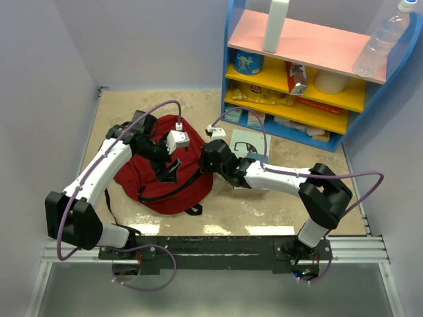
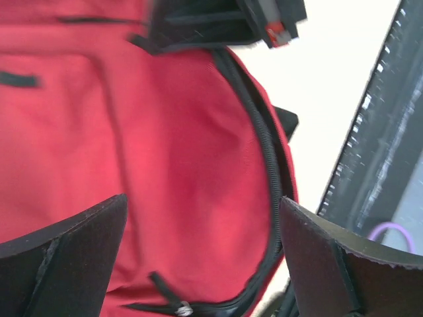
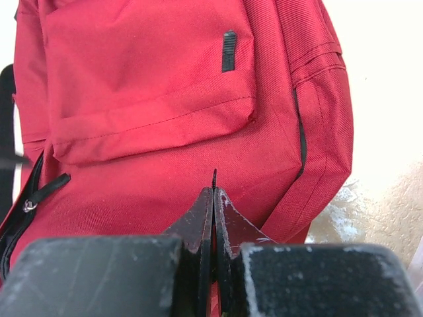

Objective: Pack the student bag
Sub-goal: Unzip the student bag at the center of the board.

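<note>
Now I am holding my left hand (image 2: 203, 205) spread just over the student bag (image 1: 147, 183), which is lying flat on the table (image 1: 264, 211) beneath it, long axis running roughly away from me. My right hand (image 3: 213, 198), pressed together, is sitting at the bag's right side, with bare table beyond.

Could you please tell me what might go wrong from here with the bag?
The right gripper is shut at the soft student bag; pulling may drag the whole bag. The left gripper hangs open above it, holding nothing down. Both grippers sit close together over it, so they might collide.
</note>
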Action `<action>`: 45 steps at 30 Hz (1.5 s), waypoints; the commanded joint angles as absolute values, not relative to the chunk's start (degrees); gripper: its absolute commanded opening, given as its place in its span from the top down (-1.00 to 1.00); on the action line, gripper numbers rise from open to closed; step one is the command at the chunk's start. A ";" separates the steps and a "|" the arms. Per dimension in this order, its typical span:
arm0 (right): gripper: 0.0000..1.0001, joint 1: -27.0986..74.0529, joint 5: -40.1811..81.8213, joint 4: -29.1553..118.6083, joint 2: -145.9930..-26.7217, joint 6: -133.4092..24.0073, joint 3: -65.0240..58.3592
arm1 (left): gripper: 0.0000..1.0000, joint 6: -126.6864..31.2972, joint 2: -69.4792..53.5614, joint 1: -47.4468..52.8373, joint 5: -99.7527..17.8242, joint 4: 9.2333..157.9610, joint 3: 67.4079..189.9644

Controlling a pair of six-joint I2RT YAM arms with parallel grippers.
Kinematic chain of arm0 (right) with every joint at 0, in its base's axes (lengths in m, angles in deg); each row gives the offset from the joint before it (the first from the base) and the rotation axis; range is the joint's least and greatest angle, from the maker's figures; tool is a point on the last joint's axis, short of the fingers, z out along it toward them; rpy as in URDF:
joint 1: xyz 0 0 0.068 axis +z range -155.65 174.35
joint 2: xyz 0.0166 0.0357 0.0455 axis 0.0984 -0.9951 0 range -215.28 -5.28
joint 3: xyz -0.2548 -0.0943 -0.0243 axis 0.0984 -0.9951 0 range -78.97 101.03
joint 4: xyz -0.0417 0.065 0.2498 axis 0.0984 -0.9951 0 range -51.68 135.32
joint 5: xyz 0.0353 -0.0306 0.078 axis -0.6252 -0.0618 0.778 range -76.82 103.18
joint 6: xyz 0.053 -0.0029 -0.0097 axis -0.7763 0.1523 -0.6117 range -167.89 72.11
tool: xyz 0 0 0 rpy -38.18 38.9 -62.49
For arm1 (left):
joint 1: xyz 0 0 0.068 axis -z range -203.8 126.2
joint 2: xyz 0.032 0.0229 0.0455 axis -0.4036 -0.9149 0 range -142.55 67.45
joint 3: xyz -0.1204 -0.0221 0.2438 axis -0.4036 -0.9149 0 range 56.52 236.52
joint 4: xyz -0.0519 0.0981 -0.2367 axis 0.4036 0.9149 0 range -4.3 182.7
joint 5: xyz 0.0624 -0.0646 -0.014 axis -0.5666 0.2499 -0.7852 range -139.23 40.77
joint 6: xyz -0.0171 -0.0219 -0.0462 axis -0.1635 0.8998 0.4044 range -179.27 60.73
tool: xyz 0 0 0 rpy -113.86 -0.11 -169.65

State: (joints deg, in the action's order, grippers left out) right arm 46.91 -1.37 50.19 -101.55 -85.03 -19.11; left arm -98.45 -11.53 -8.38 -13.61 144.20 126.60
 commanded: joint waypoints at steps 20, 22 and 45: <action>1.00 44.89 -3.26 50.51 -98.53 -85.77 -14.54 | -1.00 -89.08 -8.67 1.42 -12.83 136.07 116.28; 1.00 44.89 -2.73 50.59 -98.18 -86.12 -15.15 | -1.00 -87.49 -8.23 1.42 -15.11 132.92 116.63; 1.00 44.89 -1.59 52.35 -96.15 -87.88 -17.44 | -0.04 -86.96 -11.39 1.33 -16.61 126.48 115.40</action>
State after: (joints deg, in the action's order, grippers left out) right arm 45.00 -2.09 49.33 -98.29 -86.56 -17.60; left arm -86.63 -11.29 1.34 -15.53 130.67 115.61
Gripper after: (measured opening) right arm 0.006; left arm 0.629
